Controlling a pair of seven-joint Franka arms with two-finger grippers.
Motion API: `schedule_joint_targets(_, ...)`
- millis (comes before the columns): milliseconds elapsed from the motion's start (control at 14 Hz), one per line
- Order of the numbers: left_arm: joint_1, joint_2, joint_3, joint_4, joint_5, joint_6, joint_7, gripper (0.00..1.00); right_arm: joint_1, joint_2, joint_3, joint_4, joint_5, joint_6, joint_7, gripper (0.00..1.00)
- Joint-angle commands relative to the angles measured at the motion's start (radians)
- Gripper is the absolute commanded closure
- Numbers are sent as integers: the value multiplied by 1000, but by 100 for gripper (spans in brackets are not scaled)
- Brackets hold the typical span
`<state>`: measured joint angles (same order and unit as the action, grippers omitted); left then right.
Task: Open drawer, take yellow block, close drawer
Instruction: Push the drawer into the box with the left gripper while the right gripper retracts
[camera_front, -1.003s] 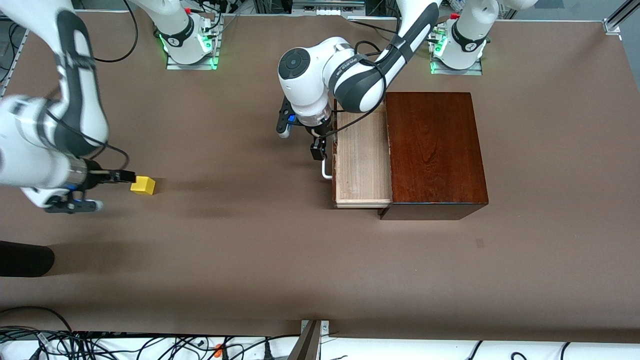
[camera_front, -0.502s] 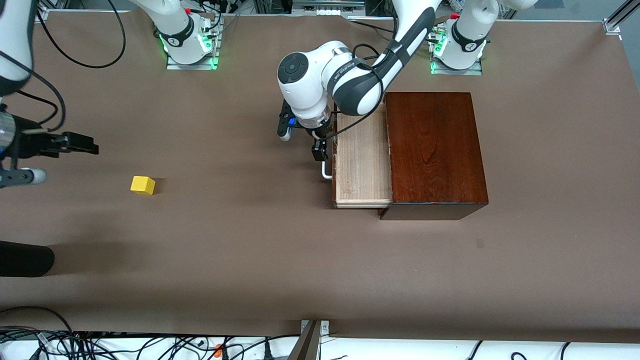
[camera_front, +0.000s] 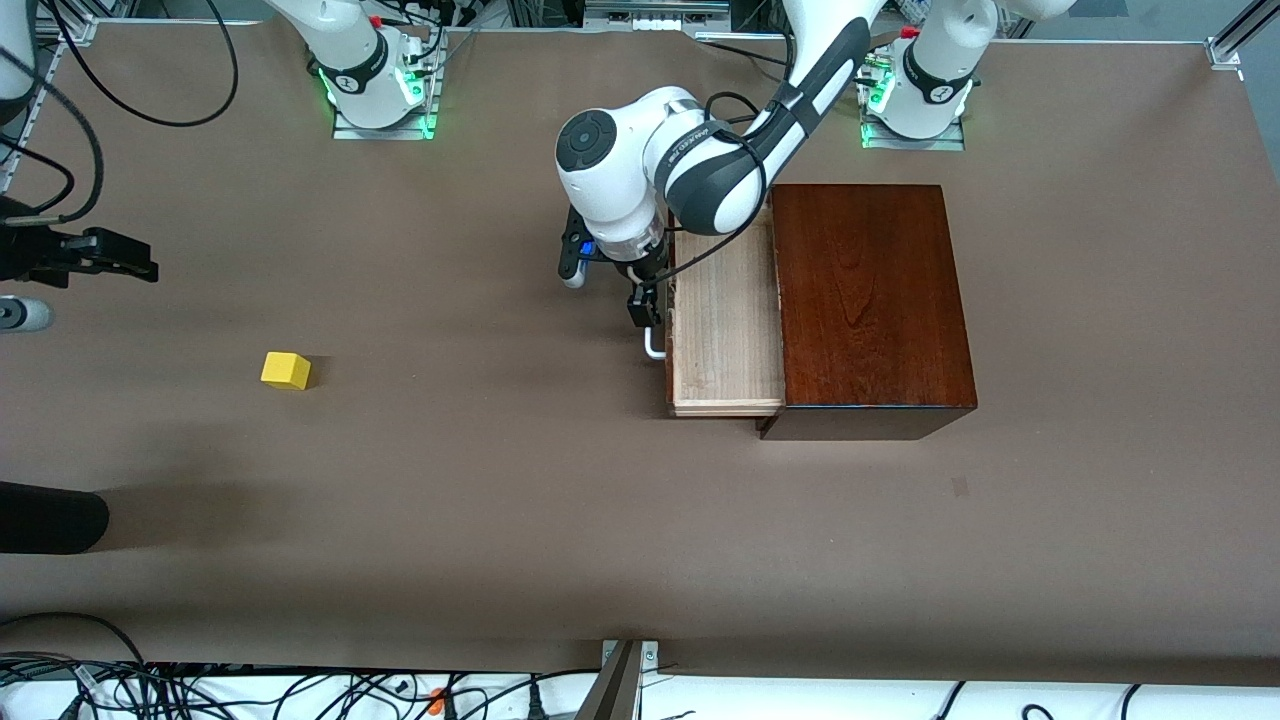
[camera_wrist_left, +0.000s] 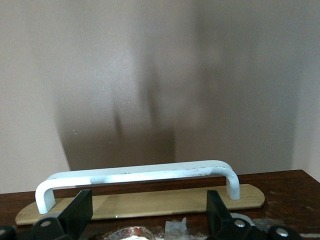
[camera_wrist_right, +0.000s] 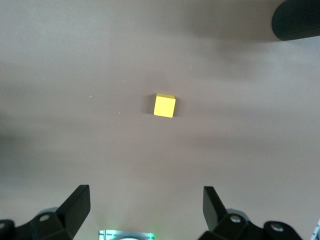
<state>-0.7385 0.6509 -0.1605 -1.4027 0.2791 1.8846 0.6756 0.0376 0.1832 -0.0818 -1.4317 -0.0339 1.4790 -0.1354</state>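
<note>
The left gripper (camera_front: 647, 312) has its fingers (camera_wrist_left: 80, 210) spread apart beside the white handle (camera_wrist_left: 135, 176), not grasping it, probably ready to push the drawer (camera_front: 725, 320), which stands pulled out of the cabinet (camera_front: 870, 300) in the frame's centre. The right gripper (camera_front: 125, 265), fingers released and empty, hangs at the left edge. The yellow block (camera_front: 286, 370) lies on the worktop (camera_front: 500, 480), lower left.

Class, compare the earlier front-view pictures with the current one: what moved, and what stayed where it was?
The right end effector drew up and away toward the right arm's end of the table, fingers open. The block stayed on the table. The left end effector remained at the white handle of the drawer, which is still pulled out of the cabinet.
</note>
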Motion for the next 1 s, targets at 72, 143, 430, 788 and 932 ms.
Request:
schedule_joint_targets(72, 42, -14, 6, 16, 34, -99, 67, 0, -58, -154, 65, -231, -6, 118, 20, 0)
schedule_joint_targets(143, 42, -17, 7, 16, 34, -125, 67, 0, -71, -159, 65, -263, 15, 121, 26, 0)
schedule_joint_targets(430, 45, -24, 12, 14, 77, -205, 65, 0, -110, -208, 62, -266, 138, 216, 20, 0)
schedule_joint_targets(788, 59, -31, 16, 13, 111, -283, 64, 0, -107, -229, 59, -239, 54, 123, 8, 0)
schedule_joint_targets(932, 65, -31, 16, 4, 112, -303, 55, 0, -105, -232, 59, -236, 51, 86, 11, 0)
